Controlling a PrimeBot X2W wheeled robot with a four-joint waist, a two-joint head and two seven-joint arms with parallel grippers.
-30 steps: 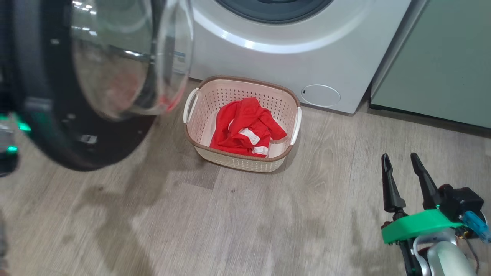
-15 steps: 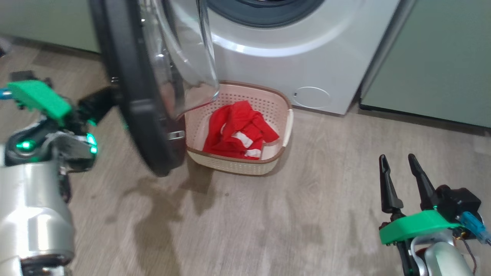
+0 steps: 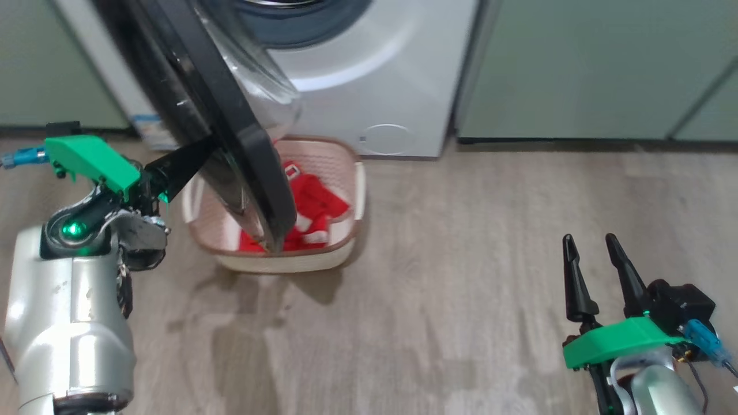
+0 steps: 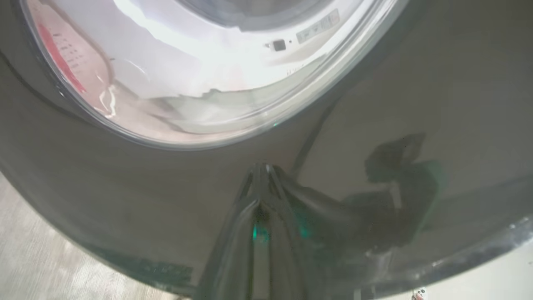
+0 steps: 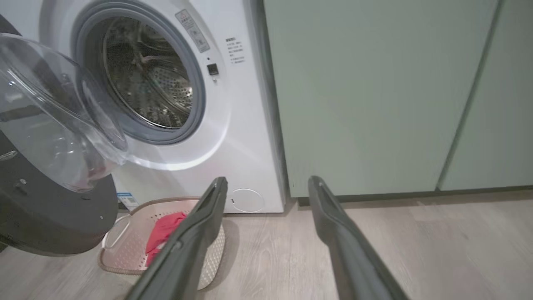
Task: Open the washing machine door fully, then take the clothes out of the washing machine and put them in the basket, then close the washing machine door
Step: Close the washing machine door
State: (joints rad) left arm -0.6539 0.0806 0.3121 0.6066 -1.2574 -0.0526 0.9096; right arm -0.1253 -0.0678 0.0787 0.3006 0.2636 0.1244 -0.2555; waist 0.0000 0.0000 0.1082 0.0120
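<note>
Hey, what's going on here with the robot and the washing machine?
The robot's left gripper, shut, presses its fingertips against the glossy black outer rim of the washing machine door. The door stands partly open, and the aim is apparently to swing it closed. The red and white clothes already lie in the basket on the floor in front of the washing machine, and its drum looks empty. The right gripper hangs open above the floor, holding nothing.

The washing machine door (image 4: 125, 187) has a glossy black rim and clear glass. At ten o'clock in the right wrist view, the drum (image 5: 154, 83) is perforated shiny steel. The basket (image 3: 288, 262) is matt plastic, the clothes (image 3: 314, 202) cloth, the floor (image 3: 450, 259) matt wood-grain.
</note>
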